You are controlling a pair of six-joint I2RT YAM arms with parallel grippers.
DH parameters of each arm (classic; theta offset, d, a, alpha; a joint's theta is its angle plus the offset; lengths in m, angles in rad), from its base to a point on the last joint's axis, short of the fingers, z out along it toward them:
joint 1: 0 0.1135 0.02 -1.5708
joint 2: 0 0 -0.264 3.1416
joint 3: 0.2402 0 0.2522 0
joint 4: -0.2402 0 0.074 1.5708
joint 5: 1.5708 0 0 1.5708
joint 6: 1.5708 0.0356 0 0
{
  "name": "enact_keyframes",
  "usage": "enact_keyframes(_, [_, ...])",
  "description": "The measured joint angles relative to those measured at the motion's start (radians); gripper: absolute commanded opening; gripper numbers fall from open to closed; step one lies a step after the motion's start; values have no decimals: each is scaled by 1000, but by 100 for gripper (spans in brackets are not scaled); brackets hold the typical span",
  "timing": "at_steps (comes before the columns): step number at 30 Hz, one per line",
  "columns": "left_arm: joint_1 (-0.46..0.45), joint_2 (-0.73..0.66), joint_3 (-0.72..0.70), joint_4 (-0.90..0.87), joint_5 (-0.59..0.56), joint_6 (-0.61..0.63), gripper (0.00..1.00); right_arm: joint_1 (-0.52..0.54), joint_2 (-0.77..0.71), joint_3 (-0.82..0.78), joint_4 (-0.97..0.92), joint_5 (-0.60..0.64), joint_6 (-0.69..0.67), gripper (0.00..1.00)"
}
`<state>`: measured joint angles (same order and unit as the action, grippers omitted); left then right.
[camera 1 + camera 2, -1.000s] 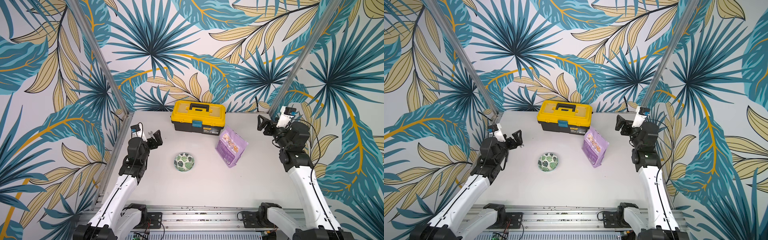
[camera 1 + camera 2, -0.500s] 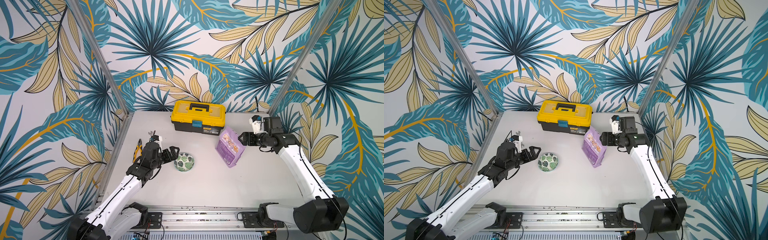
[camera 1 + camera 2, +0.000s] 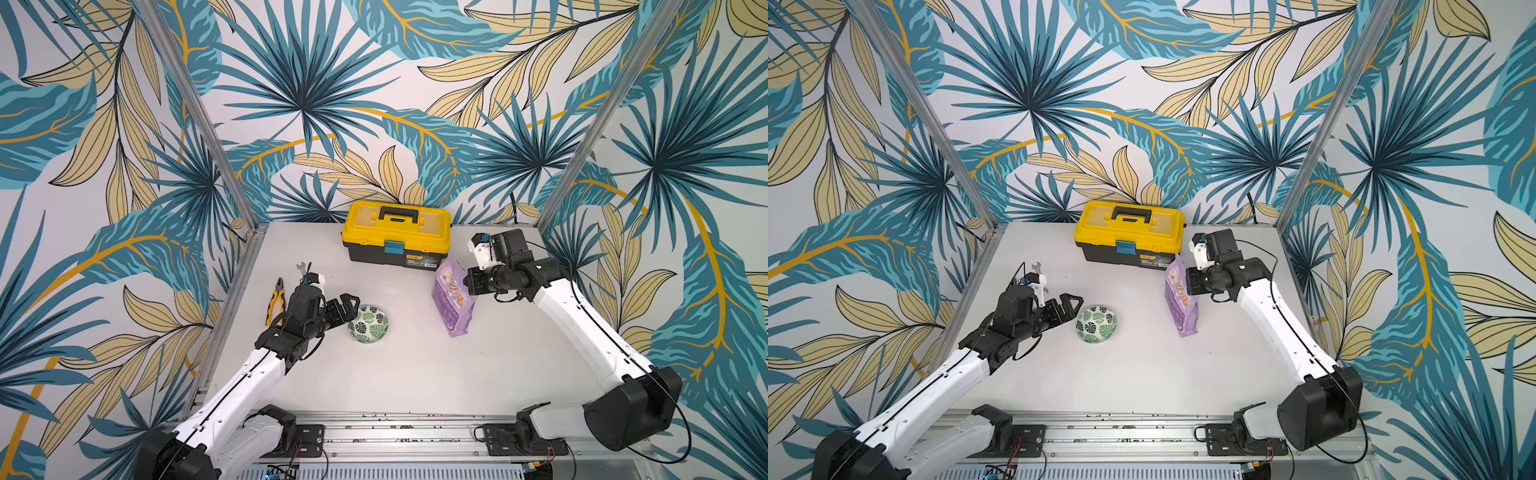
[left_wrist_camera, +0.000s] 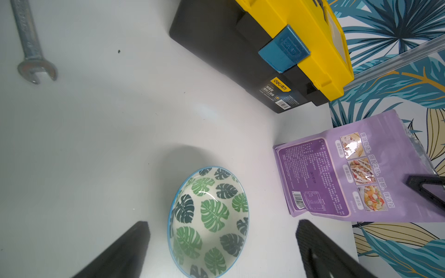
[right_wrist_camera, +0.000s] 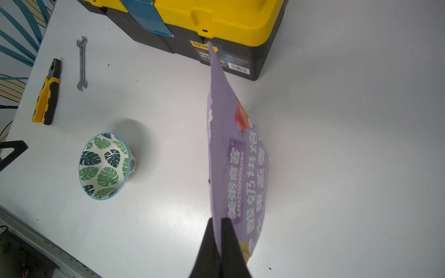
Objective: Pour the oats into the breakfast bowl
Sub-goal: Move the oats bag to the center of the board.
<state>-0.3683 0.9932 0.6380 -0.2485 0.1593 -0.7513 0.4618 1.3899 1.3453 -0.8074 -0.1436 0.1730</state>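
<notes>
- One lilac pouch (image 3: 451,297) is all that shows of the oats. The grains are hidden inside, and I cannot tell whether its top is open. It stands, leaning a little, toward the back right of the surface (image 3: 415,374), just in front of the right end of the yellow toolbox (image 3: 397,232).
- Pressed together, the right fingers (image 5: 228,243) pinch the pouch's top edge near one corner. The base looks to rest on the surface, so I judge nothing is lifted yet.
- Empty and upright, the breakfast bowl (image 3: 369,323) sits near the middle of the surface, on the left-edge side of the pouch, with bare surface between them.
- Spread wide, the left fingers (image 4: 125,248) hold nothing. They sit just beside the bowl on its left-edge side and flank it in the left wrist view, apparently without touching it.
- Off by the left edge lie a wrench (image 5: 81,63) and pliers (image 5: 47,93), well apart from the pouch.
- Step in hand, as I judge it: the grasp on the pouch is made, and the lift and carry are not yet begun.
- Next, the pouch must be raised without the floppy film slipping or folding, and its mouth brought over the bowl. It should then be tipped slowly, since the bowl is narrower than the pouch and grains could fall past the rim. The left fingers look placed to steady the bowl.
</notes>
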Motion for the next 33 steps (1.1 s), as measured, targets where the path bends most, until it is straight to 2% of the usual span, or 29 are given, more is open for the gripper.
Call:
enact_keyframes(6, [-109,32,12,-8,-56,-32,100,165,14,28,4,86,131,0])
enact_keyframes(15, [-233,154,120,3,-116,-51,100,282,82,43,73,182,240,1])
enact_keyframes(17, [-253,180,134,10,-123,-53,100,296,94,54,80,196,250,15])
enact_keyframes(25, [-301,237,161,20,-153,-53,100,305,99,102,127,203,245,44])
enact_keyframes(29, [-305,237,163,25,-165,-57,100,283,99,154,111,195,212,50])
enact_keyframes(33, [-305,234,163,24,-179,-61,100,217,97,203,84,138,182,50])
